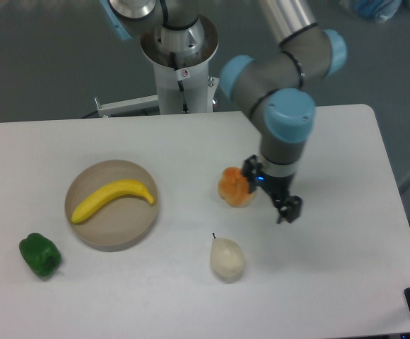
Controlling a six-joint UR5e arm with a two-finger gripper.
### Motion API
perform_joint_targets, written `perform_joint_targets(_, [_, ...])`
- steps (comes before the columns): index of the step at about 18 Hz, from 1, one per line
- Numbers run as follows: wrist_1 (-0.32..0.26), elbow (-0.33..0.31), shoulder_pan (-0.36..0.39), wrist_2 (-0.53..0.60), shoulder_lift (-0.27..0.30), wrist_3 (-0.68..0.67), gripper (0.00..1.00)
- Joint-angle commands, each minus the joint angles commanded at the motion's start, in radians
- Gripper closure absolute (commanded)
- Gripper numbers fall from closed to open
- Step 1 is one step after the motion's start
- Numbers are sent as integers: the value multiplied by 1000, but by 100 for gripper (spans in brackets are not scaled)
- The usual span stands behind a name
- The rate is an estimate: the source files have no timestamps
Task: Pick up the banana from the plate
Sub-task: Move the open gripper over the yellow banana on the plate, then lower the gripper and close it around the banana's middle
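A bright yellow banana (113, 198) lies curved across the beige plate (111, 234) at the left of the table. My gripper (269, 191) hangs well to the right of the plate, just beside the orange fruit (235, 186). Its fingers stand apart with nothing between them. One fingertip sits close to the orange fruit's right side, the other lower right.
A pale pear (227, 258) stands below the orange fruit, near the front. A green pepper (39, 255) sits at the front left, below the plate. The robot base (180, 63) rises behind the table's far edge.
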Motion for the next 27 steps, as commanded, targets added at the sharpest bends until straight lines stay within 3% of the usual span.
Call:
perform_joint_targets(3, [14,-106,-93,-2,77,-73,0])
perform_joint_targets(6, [20,-154,-210,-2,97,-179,0])
perform_joint_targets(10, [70,-163,-337,0,25,-224,0])
perform_joint_targets(14, [80,-161,-436,0,-36,-278,0])
perform_joint_targets(24, [152,-166,-480,8,-116,-364,0])
perform_joint_targets(25, [153,-166,-482,9,-124,-365,4])
perform_joint_targets(27, [155,-166,-482,8,-126,-373,43])
